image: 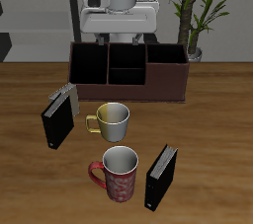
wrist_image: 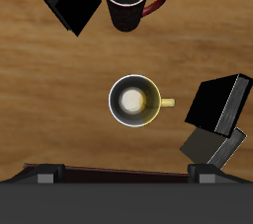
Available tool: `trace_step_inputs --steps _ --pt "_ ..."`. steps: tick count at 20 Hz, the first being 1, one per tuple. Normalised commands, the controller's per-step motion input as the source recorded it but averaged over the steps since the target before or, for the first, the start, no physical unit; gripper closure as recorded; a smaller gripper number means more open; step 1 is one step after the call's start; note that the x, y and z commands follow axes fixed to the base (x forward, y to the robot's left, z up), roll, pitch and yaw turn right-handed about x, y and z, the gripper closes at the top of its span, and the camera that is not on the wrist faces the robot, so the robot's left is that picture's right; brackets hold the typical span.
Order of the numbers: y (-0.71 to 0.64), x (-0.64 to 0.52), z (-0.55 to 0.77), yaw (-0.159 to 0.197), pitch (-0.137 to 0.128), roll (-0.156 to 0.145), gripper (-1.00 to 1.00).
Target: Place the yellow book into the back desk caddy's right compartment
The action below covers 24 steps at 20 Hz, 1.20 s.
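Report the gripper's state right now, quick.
Gripper: open, fingers spread wide, holding nothing.

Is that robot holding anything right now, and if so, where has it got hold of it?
It seems to hold nothing. The mugs and black books stand free on the table. The gripper itself is in view.

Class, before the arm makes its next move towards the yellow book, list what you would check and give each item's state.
1. Tool open and empty: ok.
2. Yellow book found, though it looks dull: ok.
3. Free room around it: not ok, a black book stands against it.
4. Tool above the book: not ok, it is over the desk caddy.
5. Back desk caddy end sections empty: ok.
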Motion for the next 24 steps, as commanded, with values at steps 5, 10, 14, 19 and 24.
trace_step_inputs --steps 5,10,14,19,24 --pt "-0.4 -0.11 -0.04 -0.014 -0.027 0.022 -1.0" --pt "-0.48 -0.17 -0.15 -0.019 -0.026 0.021 -1.0" --pt "-0.49 -0.13 -0.3 0.02 -0.011 -0.032 -1.0" --pt "-0.57 -0.13 -0.16 -0.046 -0.018 -0.058 -1.0" --pt "-0.59 -0.23 -0.08 -0.022 -0.042 -0.056 -1.0"
